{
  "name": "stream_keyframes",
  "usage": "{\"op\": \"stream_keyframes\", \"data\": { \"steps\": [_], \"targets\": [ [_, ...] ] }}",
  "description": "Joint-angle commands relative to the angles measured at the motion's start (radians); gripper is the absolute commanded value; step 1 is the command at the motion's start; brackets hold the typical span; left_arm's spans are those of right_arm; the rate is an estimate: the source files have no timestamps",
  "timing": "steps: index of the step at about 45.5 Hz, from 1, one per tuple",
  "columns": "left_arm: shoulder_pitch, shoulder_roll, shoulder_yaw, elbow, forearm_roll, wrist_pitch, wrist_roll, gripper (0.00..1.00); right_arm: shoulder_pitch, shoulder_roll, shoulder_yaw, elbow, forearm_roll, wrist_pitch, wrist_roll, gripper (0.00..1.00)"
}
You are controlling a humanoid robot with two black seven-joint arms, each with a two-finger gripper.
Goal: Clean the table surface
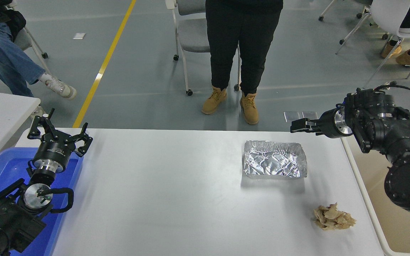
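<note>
We are seeing the table surface (176,199) cut off at the near edge, its long axis running left to right. Our right gripper (295,127) is hovering above the table's far right corner; whether its fingers are spread, we cannot tell. Our left gripper (59,132) is resting wide open at the table's left end. On the table's right half a foil tray (274,164) is sitting empty, a crumpled paper wad (333,217) nearer us.
</note>
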Motion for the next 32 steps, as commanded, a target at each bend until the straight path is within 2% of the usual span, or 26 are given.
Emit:
{"op": "stream_keyframes", "data": {
  "steps": [1,15,24,32],
  "targets": [
    [0.000,0.000,0.000,0.000,0.000,0.000,0.000,1.00,-0.077,0.013,-0.008,-0.002,-0.019,-0.055,0.011,0.91],
    [0.000,0.000,0.000,0.000,0.000,0.000,0.000,1.00,-0.129,0.013,-0.006,-0.005,-0.019,-0.108,0.011,0.91],
    [0.000,0.000,0.000,0.000,0.000,0.000,0.000,1.00,-0.183,0.013,0.000,-0.004,-0.019,-0.286,0.009,0.87],
    [0.000,0.000,0.000,0.000,0.000,0.000,0.000,1.00,-0.210,0.015,0.006,-0.005,-0.016,-0.357,0.006,0.87]
  ]
}}
